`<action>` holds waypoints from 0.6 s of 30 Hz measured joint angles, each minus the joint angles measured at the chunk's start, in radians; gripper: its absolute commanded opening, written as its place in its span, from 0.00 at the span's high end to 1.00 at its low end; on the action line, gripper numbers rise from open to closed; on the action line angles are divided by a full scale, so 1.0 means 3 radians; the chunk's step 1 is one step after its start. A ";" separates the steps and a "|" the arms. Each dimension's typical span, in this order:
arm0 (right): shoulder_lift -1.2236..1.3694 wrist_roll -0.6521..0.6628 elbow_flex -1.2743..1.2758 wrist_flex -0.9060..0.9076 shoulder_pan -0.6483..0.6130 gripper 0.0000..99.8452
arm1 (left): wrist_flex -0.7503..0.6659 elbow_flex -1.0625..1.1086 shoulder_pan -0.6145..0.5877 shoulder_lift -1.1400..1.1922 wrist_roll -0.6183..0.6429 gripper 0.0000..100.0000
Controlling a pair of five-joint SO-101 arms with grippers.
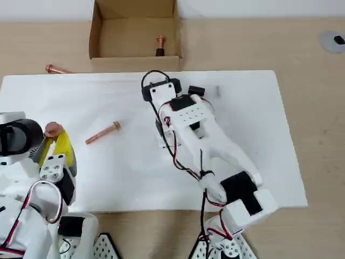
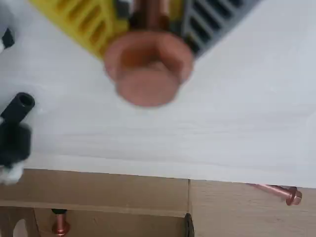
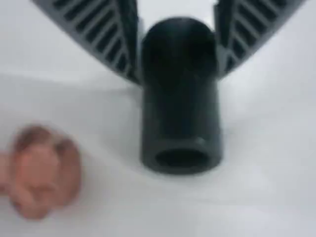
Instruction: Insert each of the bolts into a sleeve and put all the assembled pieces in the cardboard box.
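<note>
Left gripper (image 2: 148,17), at nine o'clock on the white sheet (image 1: 259,108), pinches the rigid, likely slippery copper flanged bolt (image 2: 147,66) by its shank, while right gripper (image 3: 177,29) clamps the light, stiff black cylindrical sleeve (image 3: 180,113).

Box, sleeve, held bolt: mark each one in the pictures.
box (image 1: 135,63): high view, on its front wall.
sleeve (image 3: 180,108): right wrist view, on its side wall.
held bolt (image 2: 148,66): left wrist view, on its head.
</note>
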 measured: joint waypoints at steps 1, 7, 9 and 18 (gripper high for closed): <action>-0.0097 0.0000 -0.0102 0.0087 0.0041 0.99 | 0.0000 0.0000 0.0000 0.0000 0.0000 0.99; -0.0798 0.0015 -0.0696 0.0736 0.0266 0.99 | 0.0000 -0.0031 0.0000 0.0000 0.0000 0.99; -0.1008 0.0015 -0.0772 0.0941 0.0266 0.99 | 0.0000 -0.0031 0.0000 0.0000 0.0000 0.99; -0.2092 0.0026 -0.0777 0.1493 0.0261 0.99 | 0.0000 0.0199 0.0000 0.0000 0.0000 0.99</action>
